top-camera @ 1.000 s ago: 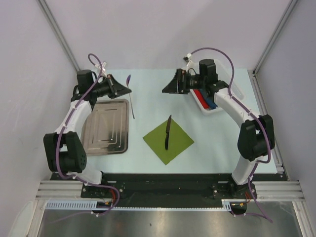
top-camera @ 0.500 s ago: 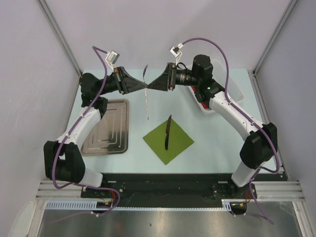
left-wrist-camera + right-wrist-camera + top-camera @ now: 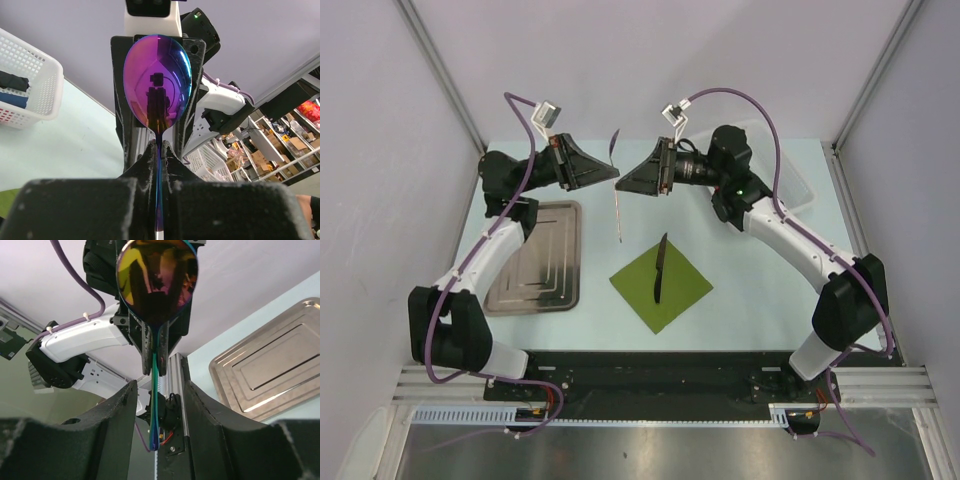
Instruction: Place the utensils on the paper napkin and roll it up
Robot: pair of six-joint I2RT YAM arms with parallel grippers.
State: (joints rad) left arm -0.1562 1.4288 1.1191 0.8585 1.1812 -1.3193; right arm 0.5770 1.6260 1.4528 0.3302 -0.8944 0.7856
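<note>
My left gripper [image 3: 614, 176] is shut on the neck of an iridescent purple spoon [image 3: 613, 146], one of the utensils, and holds it in the air above the table's far middle. The spoon's bowl [image 3: 157, 82] points up and its handle hangs down. My right gripper [image 3: 624, 186] faces the left one, open, with a finger on each side of the spoon handle [image 3: 155, 405] and a gap on both sides. The olive-green paper napkin [image 3: 675, 290] lies flat at the table's centre. A dark knife-like utensil [image 3: 660, 268] lies across it.
A silver metal tray [image 3: 535, 255] sits on the left of the table, also seen as the tray [image 3: 270, 375] in the right wrist view. A white basket [image 3: 795, 185] stands at the far right behind the right arm. Grey walls close the back and sides.
The left arm carried the spoon from above the tray toward the centre. The right arm swung left from the basket to meet it, and its jaws narrowed around the handle.
</note>
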